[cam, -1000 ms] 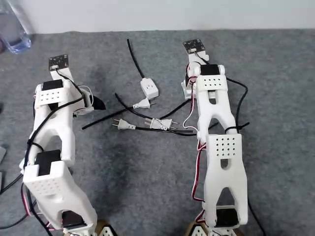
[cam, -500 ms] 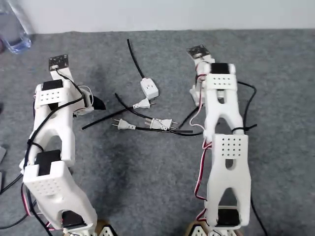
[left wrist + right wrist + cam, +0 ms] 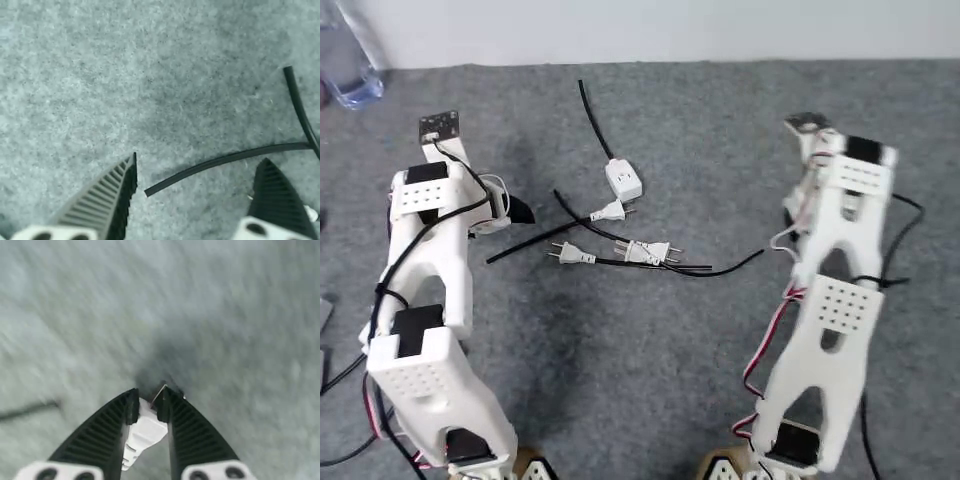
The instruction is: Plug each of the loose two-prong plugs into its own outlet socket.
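Right tool (image 3: 148, 396) grips a white plug (image 3: 144, 432), well right of the socket block (image 3: 623, 180); left tool (image 3: 199, 160) gapes wide, left of it, over a black cable (image 3: 225, 159).

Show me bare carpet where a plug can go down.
Free: the carpet between left arm and right arm, nearer than the cables; also between socket block and right arm. Crowded: around the loose plugs.
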Robot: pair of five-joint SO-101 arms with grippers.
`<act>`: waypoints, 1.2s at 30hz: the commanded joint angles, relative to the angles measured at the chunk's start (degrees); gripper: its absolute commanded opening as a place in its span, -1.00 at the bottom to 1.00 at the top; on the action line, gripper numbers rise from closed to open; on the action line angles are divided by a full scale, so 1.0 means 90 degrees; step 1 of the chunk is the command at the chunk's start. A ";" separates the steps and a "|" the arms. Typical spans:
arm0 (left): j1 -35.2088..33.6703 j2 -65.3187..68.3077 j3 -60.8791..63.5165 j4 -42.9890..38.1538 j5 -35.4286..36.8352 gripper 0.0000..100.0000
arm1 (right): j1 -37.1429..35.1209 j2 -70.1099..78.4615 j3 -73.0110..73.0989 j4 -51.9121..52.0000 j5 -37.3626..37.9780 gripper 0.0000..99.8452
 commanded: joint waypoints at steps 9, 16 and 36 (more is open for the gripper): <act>-0.0039 -0.0332 -0.0005 -0.0127 0.0039 -0.30 | 0.2203 -0.0083 -0.1905 0.0669 0.0879 -0.98; -0.0039 -0.0322 -0.0005 -0.0127 0.0039 -0.30 | 0.2379 -0.0024 -0.1895 0.0669 0.1045 -0.92; -0.0274 -0.0049 0.0015 -0.0703 0.0440 -0.30 | -0.0503 -0.1617 -0.2051 0.0718 0.1006 -0.43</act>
